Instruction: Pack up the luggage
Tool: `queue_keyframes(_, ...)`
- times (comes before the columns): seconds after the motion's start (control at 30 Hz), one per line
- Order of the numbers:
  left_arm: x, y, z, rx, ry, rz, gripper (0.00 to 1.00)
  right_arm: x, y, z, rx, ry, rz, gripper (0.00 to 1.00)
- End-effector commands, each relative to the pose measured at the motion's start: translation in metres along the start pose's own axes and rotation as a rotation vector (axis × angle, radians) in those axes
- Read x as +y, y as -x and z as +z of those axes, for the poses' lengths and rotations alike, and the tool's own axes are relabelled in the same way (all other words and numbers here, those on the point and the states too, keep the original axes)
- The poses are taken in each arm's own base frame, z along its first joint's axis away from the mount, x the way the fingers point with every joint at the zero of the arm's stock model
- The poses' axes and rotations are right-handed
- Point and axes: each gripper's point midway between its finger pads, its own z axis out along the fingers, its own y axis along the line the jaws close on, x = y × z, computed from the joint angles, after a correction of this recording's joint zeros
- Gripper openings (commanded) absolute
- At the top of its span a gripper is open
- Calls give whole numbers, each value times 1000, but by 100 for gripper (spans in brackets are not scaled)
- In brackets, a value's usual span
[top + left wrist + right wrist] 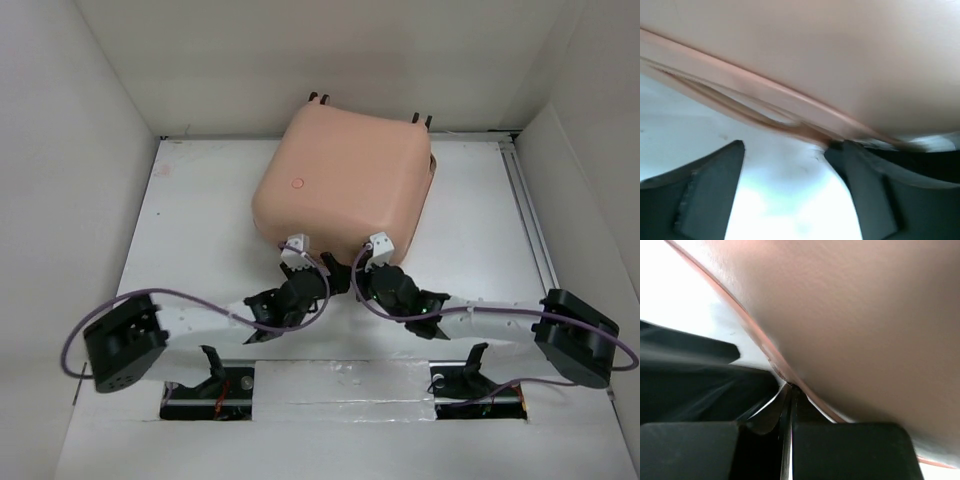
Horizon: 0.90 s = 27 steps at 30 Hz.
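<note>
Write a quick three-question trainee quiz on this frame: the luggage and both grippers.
1. True or false: the luggage stands upright on end.
2. Which gripper has its jaws apart? A) left gripper B) right gripper C) both
3. Fill in: both grippers sit at the luggage's ___ edge, the one towards the arm bases.
Key: 1 false, it lies flat on the table; 2 A; 3 near.

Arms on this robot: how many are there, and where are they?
2. The left arm stretches in from the left and the right arm from the right; both reach the near edge of the luggage. None seems hidden.
</note>
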Motion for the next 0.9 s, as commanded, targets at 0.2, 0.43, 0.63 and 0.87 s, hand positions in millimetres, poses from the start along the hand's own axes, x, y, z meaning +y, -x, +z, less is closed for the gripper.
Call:
queue_keyframes(0.2, -9, 134, -77, -337, -55, -134, 75, 23, -3, -28, 37, 222, 62, 0)
queue_keyframes(0.43, 65, 245, -59, -544, 131, -323, 74, 16, 7, -38, 28, 248, 63, 0)
queue_keyframes(0.63, 150, 274, -1, -421, 108, -481, 67, 22, 8, -42, 46, 280, 60, 0)
queue_keyframes(0.87, 140, 247, 56, -238, 49, -472, 65, 42, 13, -40, 36, 331, 45, 0)
